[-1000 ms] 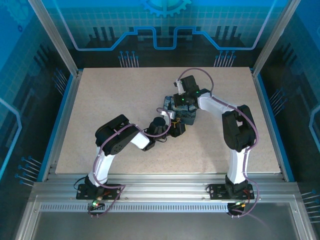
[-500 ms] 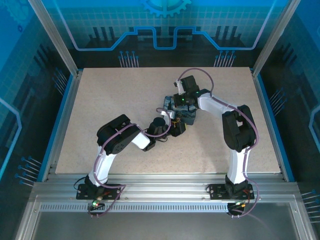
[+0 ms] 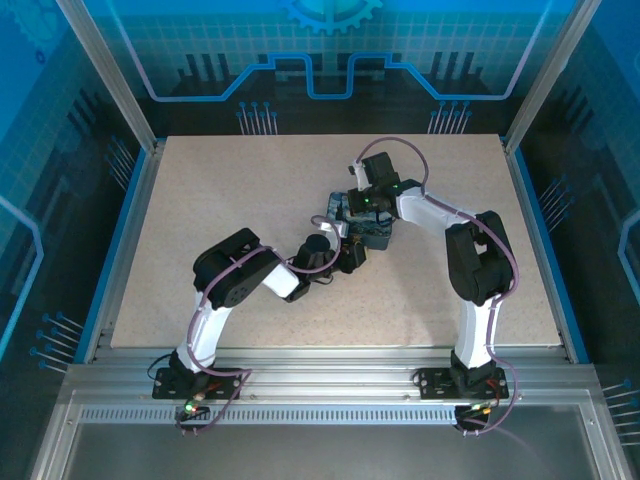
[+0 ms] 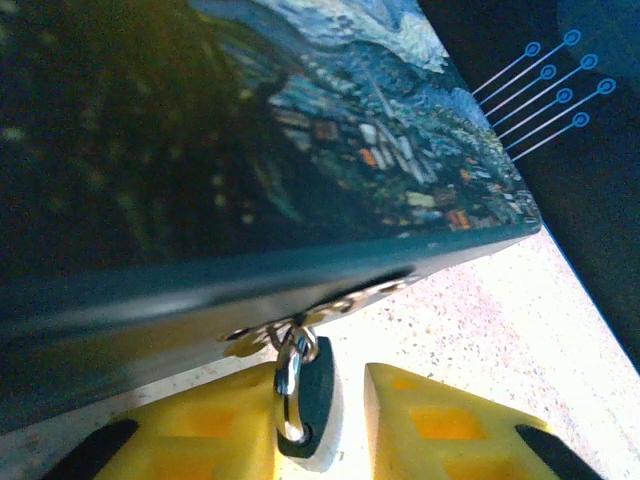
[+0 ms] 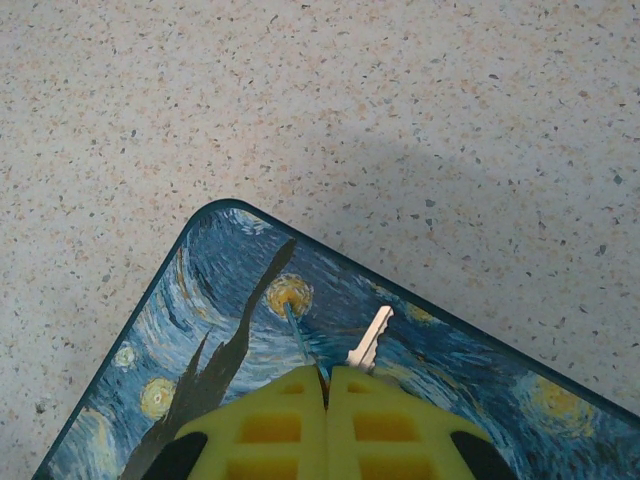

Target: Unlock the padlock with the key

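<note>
Half of key (image 5: pixel 369 342) buried in closed right hand (image 5: pixel 326 378).

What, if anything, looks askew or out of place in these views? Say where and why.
The key sticks out at a slant from the shut right gripper, over the painted tin, out of line with the fingers. The padlock hangs from the tin's hasp between the fingers of the left gripper. Nothing looks spilled or damaged.

No text, label, brand or number can be read anywhere.
</note>
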Tool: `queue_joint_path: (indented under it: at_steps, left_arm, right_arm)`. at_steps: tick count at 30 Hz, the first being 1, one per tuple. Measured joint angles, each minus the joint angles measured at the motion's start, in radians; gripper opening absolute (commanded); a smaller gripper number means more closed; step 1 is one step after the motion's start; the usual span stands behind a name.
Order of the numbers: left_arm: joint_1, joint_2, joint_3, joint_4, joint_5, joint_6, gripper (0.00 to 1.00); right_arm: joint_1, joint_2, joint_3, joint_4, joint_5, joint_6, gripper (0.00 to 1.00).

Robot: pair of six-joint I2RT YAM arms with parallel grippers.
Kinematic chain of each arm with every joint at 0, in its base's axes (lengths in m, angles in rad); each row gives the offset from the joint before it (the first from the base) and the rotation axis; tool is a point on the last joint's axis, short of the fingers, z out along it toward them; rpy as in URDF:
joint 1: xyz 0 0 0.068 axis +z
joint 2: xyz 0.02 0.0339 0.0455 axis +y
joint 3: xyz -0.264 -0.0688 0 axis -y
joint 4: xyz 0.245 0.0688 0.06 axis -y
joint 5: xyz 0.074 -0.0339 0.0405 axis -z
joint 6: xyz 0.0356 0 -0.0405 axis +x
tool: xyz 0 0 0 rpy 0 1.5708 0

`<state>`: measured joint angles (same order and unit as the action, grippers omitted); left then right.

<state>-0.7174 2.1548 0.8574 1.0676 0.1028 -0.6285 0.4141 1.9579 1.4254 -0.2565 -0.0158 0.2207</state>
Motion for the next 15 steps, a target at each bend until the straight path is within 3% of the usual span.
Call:
queue_joint_path:
  at_steps: [8, 15]
  left_arm:
    - [0.011, -0.014, -0.008, -0.019, 0.011, 0.002, 0.1]
    - [0.027, -0.051, -0.008, -0.111, 0.04, 0.006, 0.06]
  right_arm:
    - [0.0, -0.004, -0.006, 0.004, -0.001, 0.004, 0.0]
    - [0.0, -0.016, -0.014, -0.006, -0.003, 0.007, 0.0]
